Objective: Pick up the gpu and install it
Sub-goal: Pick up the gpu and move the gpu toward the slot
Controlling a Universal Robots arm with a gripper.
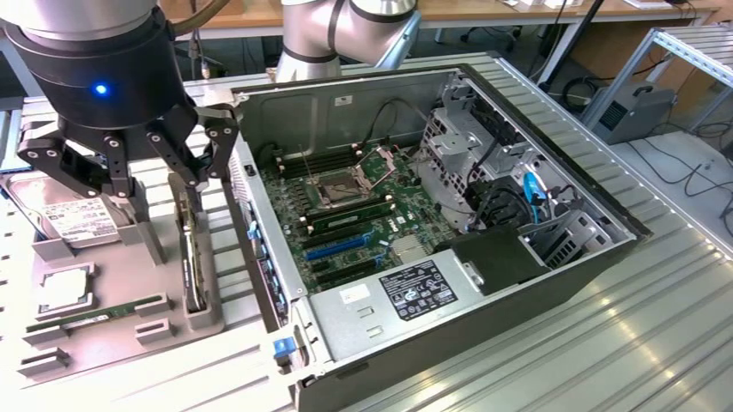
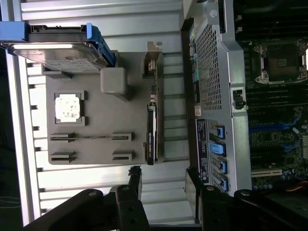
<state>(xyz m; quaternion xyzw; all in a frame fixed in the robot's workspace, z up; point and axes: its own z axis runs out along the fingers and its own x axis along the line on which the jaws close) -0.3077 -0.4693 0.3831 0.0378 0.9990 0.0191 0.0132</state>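
The graphics card (image 1: 190, 257) is stood on edge in a slot of the grey holder (image 1: 109, 333) on the worktop (image 1: 641, 343), just beside the computer case (image 1: 481, 339); the empty claw (image 1: 154, 190) is held open above it; its thin faces should be straddled squarely before closing.

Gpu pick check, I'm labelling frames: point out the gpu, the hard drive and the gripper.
gpu (image 2: 151, 134): wrist view, dark card body.
hard drive (image 1: 78, 221): exterior view, white label.
gripper (image 1: 153, 184): exterior view, midway between open fingertips.
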